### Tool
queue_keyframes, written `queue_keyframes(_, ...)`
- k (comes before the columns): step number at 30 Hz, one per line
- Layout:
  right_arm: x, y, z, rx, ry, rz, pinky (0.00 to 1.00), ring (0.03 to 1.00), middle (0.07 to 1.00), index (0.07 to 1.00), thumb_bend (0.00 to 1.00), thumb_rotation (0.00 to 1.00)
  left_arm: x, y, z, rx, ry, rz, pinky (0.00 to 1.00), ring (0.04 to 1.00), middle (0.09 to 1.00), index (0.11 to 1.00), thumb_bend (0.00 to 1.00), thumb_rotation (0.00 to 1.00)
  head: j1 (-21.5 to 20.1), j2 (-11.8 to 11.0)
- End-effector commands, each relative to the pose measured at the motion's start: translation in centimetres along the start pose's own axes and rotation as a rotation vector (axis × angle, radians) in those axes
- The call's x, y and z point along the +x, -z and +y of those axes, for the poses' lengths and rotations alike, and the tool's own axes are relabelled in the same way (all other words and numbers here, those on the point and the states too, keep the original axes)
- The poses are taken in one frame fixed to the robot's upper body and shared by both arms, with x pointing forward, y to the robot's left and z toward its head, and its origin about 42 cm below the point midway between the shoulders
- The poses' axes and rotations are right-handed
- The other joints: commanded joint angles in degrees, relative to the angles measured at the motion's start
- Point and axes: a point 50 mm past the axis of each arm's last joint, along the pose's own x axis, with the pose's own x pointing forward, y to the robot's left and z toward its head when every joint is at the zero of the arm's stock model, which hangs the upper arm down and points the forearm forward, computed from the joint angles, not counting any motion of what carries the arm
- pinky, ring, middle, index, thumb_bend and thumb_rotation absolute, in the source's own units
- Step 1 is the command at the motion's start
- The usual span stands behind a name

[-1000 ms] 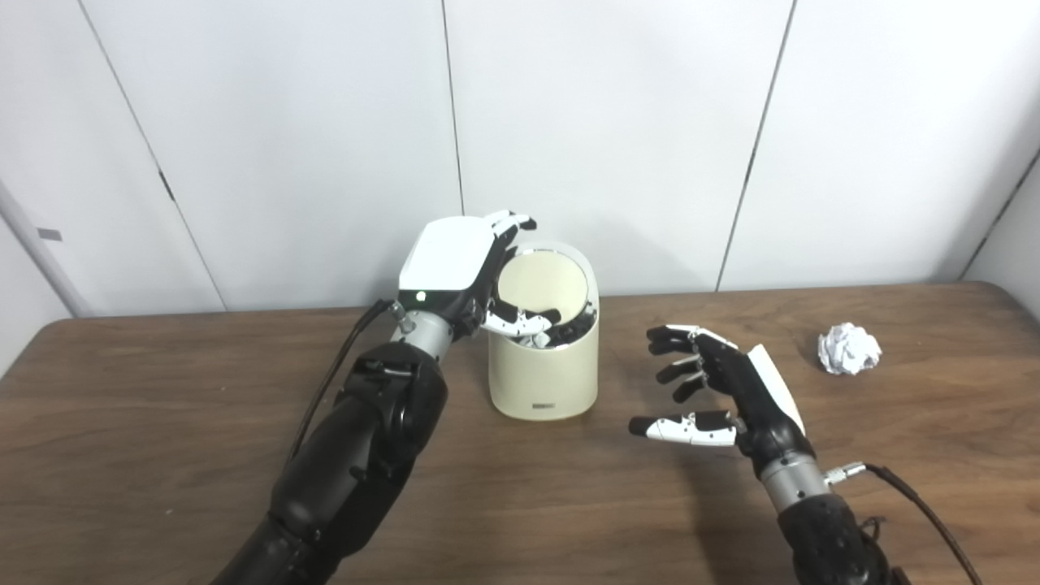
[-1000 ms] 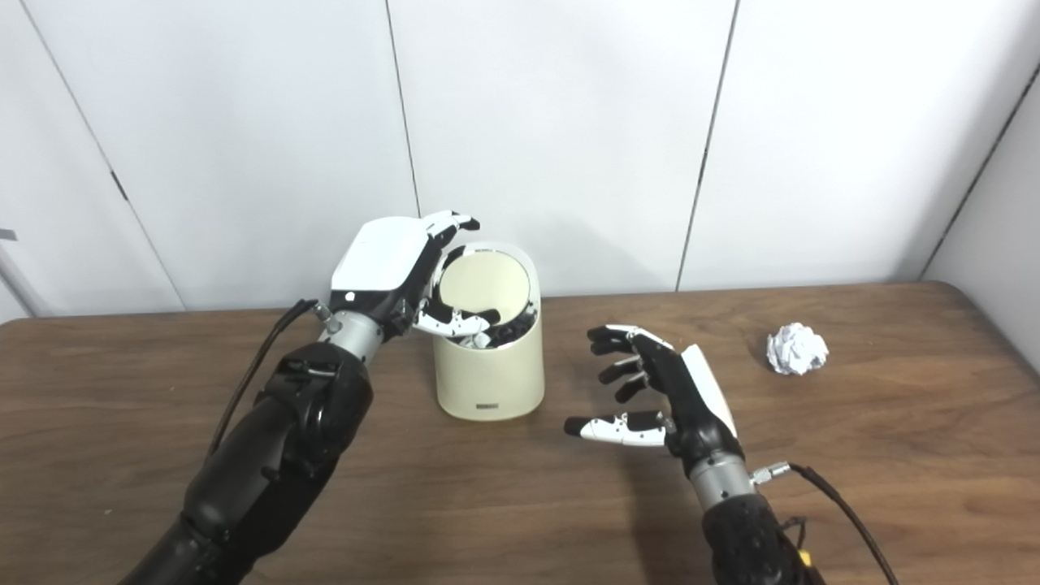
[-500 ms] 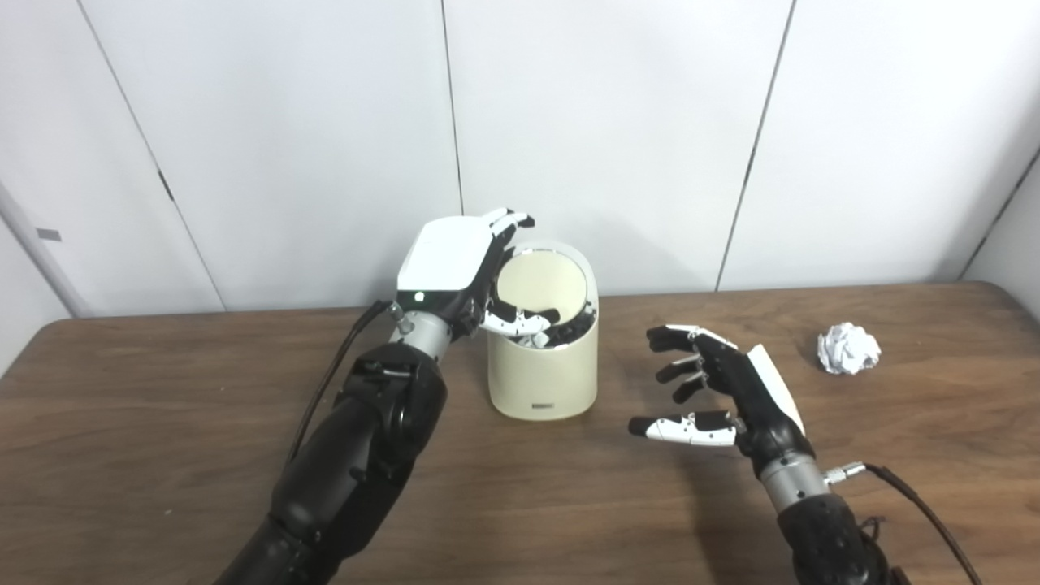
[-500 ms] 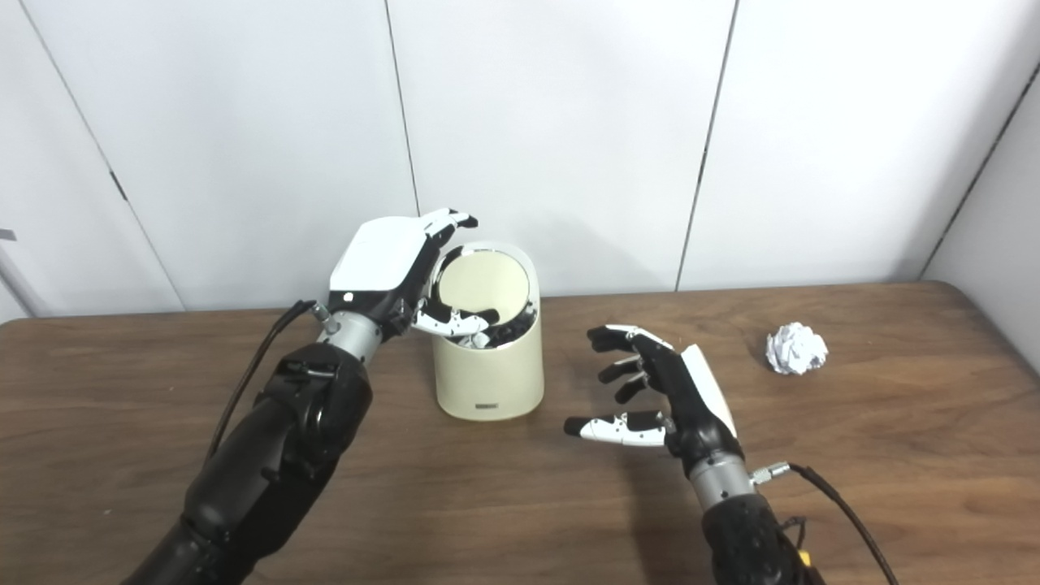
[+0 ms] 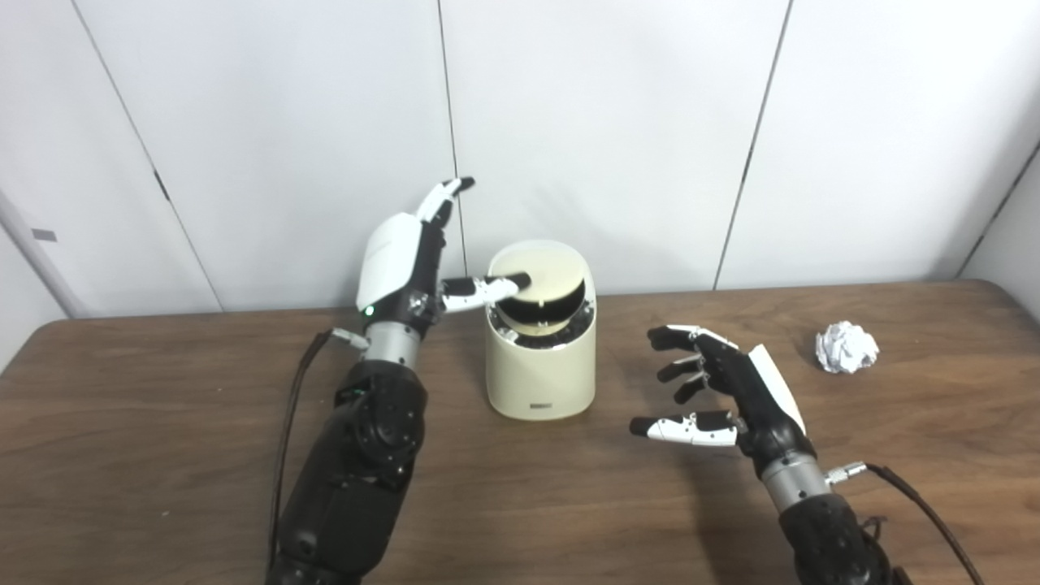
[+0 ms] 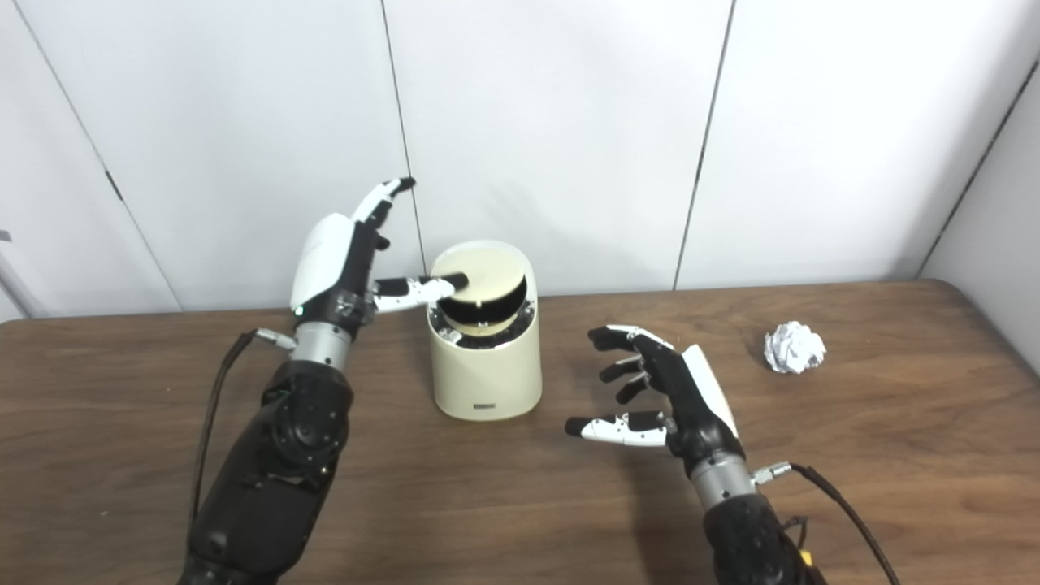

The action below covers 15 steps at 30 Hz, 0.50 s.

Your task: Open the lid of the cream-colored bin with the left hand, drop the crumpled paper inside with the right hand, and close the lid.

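On the far middle of the surface [image 5: 162, 455] stands the cream-colored bin [image 5: 540, 370], its lid [image 5: 538, 280] tilted partly up; the left hand [image 5: 406, 260], fingers spread, rests its thumb on the lid's left edge. Right hand [image 5: 723, 394] hovers spread, empty; crumpled paper [image 5: 847, 347] lies far right

Brown wooden table [image 5: 162, 422] before white panelled wall [image 5: 609, 122].

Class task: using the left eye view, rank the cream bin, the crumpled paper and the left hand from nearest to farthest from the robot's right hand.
From the right hand:
1. Cream bin, just to its left, nearest.
2. Crumpled paper, off to its right on the table.
3. Left hand, beyond the bin on the far left, its thumb on the lid.
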Motion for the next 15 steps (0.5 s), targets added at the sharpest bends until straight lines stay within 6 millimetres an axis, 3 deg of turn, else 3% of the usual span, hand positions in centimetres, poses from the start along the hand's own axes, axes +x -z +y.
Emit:
queue_keyframes(1, 0.6, -1.2, -0.6, -0.01, 0.017, -0.053, 0.45, 0.616, 0.744, 0.713, 0.71, 0.07, 1.0, -2.7, 1.4, -0.074, -0.041, -0.081, 0.74, 0.874, 0.901, 0.929, 0.77, 0.18, 0.0, 0.1)
queue_keyframes(10, 0.5, -1.1, -0.7, -0.007, 0.018, -0.053, 0.44, 0.598, 0.734, 0.709, 0.7, 0.08, -1.3, -1.5, 2.3, -0.236, -0.017, -0.062, 0.71, 0.865, 0.889, 0.907, 0.75, 0.2, 0.3, 0.1)
queue_keyframes(15, 0.5, -0.8, -0.9, -0.011, 0.023, -0.05, 0.44, 0.59, 0.73, 0.711, 0.69, 0.09, -3.4, 0.1, 2.2, -0.29, -0.002, -0.045, 0.66, 0.85, 0.868, 0.897, 0.79, 0.27, 0.4, 0.2)
